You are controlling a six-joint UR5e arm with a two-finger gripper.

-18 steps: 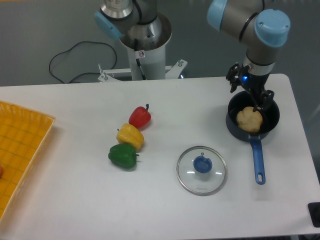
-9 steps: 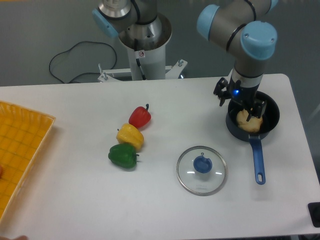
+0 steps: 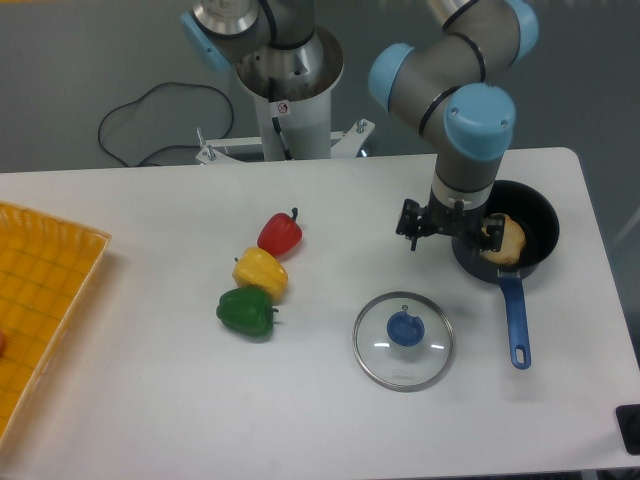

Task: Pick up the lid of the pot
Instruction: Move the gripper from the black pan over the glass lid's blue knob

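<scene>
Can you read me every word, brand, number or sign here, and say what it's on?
There is no text I can read.
I can make out no lettering on the round clear lid with a blue knob, the black pan with a blue handle or the gripper.

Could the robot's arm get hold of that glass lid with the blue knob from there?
Probably yes. The gripper is open above the table, and nothing covers the lid or its upright knob. The black pan sits beside, not over, the lid.
</scene>
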